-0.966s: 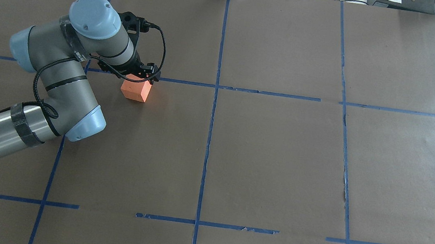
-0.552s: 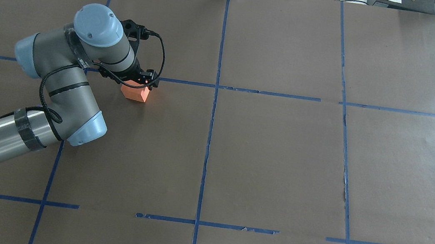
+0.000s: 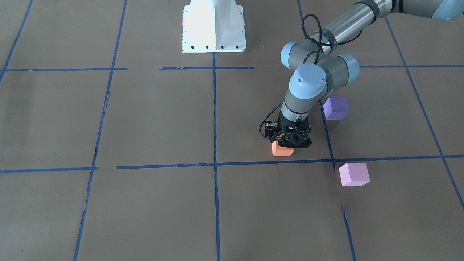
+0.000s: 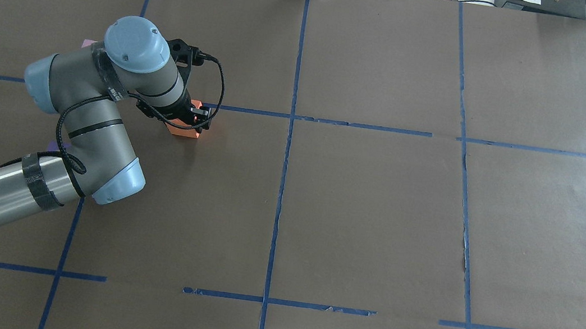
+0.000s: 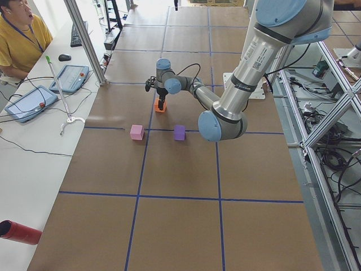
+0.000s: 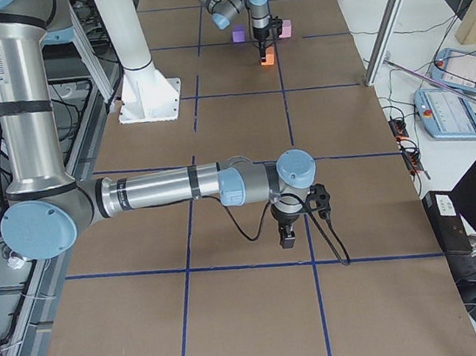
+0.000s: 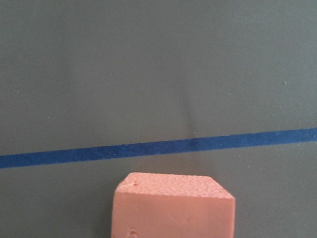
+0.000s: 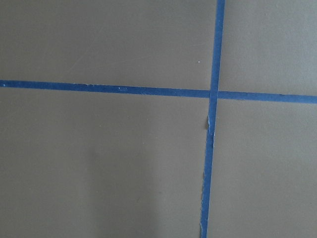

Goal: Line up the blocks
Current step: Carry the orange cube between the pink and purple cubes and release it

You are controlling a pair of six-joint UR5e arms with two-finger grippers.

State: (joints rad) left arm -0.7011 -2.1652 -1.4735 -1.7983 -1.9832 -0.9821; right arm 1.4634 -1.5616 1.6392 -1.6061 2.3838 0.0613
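The orange block (image 3: 282,151) rests on the brown table just behind a blue tape line; it also shows in the overhead view (image 4: 184,129) and fills the bottom of the left wrist view (image 7: 173,206). My left gripper (image 3: 290,142) points down and is lowered over the orange block, its jaws apparently open around it. The violet-purple block (image 3: 335,108) and the pale pink block (image 3: 354,174) lie apart on the robot's left of it. My right gripper (image 6: 287,238) hangs low over bare table, far from the blocks; I cannot tell whether it is open or shut.
The white robot base (image 3: 214,27) stands at the table's robot side. Blue tape lines (image 4: 281,185) grid the brown paper. An operator (image 5: 20,39), tablets and a red cylinder (image 5: 20,232) are beside the table's left end.
My left gripper has come down over the orange block, covering more of it in the overhead view. The block has stayed in place.
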